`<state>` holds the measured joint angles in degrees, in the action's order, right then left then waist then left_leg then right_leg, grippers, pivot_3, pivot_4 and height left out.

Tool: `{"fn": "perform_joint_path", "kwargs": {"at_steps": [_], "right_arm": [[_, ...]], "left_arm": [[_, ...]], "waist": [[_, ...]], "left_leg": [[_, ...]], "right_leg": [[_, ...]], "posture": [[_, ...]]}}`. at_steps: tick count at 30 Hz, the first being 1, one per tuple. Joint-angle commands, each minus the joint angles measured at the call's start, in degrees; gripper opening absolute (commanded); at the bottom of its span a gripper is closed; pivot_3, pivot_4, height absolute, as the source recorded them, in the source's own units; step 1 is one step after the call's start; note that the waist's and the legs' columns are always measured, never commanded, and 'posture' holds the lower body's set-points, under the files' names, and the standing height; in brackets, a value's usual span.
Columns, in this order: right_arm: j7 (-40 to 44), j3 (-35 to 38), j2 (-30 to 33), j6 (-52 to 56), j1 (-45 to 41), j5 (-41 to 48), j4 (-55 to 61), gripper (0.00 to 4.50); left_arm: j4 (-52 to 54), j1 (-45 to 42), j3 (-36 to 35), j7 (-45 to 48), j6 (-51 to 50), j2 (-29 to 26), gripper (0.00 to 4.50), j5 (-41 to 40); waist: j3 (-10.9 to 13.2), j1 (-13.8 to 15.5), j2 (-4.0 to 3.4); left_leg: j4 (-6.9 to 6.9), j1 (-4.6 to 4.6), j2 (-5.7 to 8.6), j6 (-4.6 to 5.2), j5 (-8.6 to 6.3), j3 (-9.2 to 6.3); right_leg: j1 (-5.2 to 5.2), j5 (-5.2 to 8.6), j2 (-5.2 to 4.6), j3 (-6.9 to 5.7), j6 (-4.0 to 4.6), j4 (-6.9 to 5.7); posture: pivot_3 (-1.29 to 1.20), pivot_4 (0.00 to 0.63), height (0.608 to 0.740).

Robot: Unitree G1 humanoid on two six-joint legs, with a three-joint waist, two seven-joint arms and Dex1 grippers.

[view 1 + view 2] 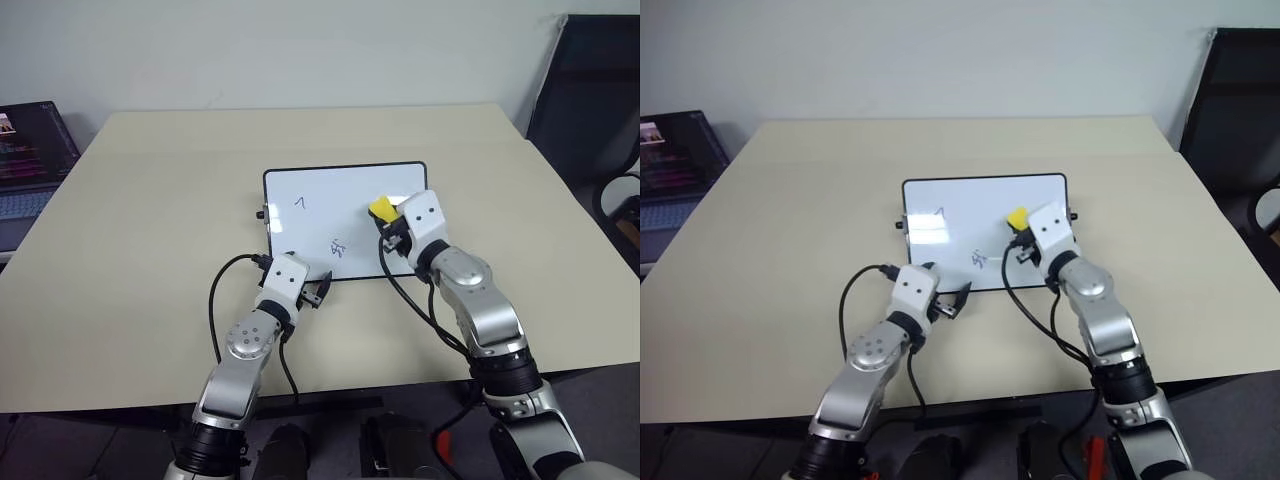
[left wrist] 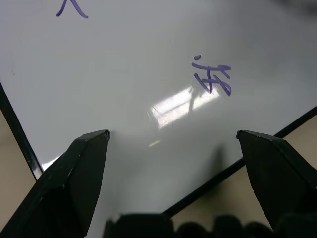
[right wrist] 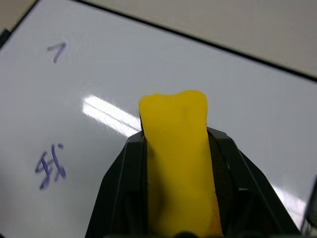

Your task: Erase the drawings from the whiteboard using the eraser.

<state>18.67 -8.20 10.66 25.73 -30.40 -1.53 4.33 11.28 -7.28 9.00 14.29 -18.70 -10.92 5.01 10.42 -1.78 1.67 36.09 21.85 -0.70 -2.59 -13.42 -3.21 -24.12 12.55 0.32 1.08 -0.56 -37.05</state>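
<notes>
Two marks remained on your whiteboard, mid-table. Your right hand pinched the eraser over the board's right part. Your left hand sat spread at its near edge.

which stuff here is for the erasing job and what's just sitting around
For the job:
- whiteboard
- tick mark
- scribble
- yellow eraser, held in the right gripper

Just lying about:
- laptop
- black chair
</notes>
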Motion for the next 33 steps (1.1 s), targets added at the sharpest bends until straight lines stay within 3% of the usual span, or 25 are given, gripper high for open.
{"fn": "perform_joint_path", "kwargs": {"at_steps": [1,20,28,33], "right_arm": [[0.41,-0.31,-0.71,-2.7,-1.92,0.44,-0.42,1.25],[0.87,-0.5,-1.79,-6.5,-2.16,0.77,-1.38,1.25],[7.24,-7.17,1.38,-16.34,-1.68,-2.42,-5.77,1.25],[7.85,-10.82,1.17,-15.88,-5.24,-6.63,-13.01,1.25]], "left_arm": [[2.11,0.0,0.3,-0.38,0.51,0.6,4.5,-0.09],[2.65,0.17,0.09,-0.24,0.61,0.42,4.5,0.08],[2.48,0.76,-0.36,-0.22,0.75,0.17,4.5,-0.09],[2.6,1.18,-0.79,-0.42,0.52,-0.07,4.5,-0.09]], "waist": [[0.0,0.03,0.0],[0.0,0.04,0.0],[0.0,-0.02,0.0],[0.0,-0.05,0.0]], "left_leg": [[0.0,0.0,0.0,0.0,0.0,0.0],[0.01,0.01,0.01,0.0,0.0,0.03],[0.0,-0.02,0.01,0.0,0.0,0.03],[0.0,-0.02,0.0,0.0,0.0,0.04]], "right_leg": [[0.01,0.0,0.0,0.0,0.0,0.01],[0.0,-0.01,-0.01,0.03,0.0,0.01],[0.0,-0.01,-0.01,0.02,0.01,0.01],[0.0,-0.01,-0.01,0.03,0.01,-0.01]], "posture": [[0.0,0.15,0.74],[0.0,0.15,0.74],[0.0,0.15,0.74],[0.0,0.15,0.74]]}}
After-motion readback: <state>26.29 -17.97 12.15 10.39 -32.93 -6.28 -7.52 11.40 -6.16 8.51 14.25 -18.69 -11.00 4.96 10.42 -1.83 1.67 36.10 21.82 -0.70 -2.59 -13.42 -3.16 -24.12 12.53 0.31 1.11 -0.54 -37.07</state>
